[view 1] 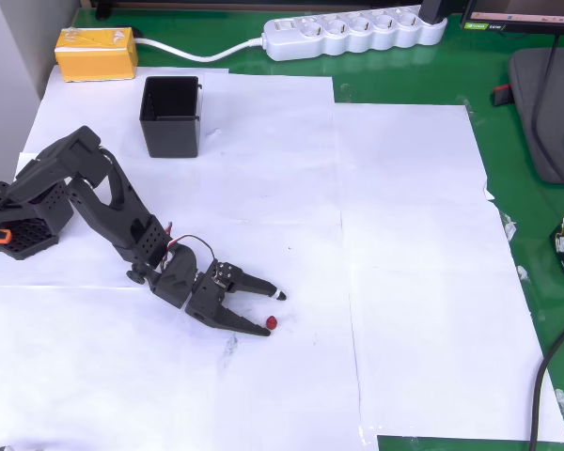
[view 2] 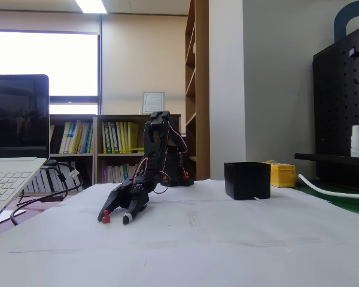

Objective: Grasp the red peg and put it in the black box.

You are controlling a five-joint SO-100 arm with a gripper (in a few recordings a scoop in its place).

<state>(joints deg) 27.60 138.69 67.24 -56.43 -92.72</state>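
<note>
From overhead, the gripper (view 1: 274,312) gapes beside the red peg (view 1: 271,322); low fixed view shows the peg upright.

The black arm (view 1: 94,193) rises from its base (view 1: 19,221) at the left edge of the overhead view, folds at the elbow and slopes down to the right toward the desk. Red, white and black wires loop over the wrist (view 1: 183,272). The gripper (view 1: 274,309) points right and slightly downward in the overhead view, its jaws spread apart in a V, with the 2 fingertips low at the surface. In the fixed view the gripper (view 2: 115,217) angles down to the left, both fingertips at or just above the paper, one tip pale.
</note>
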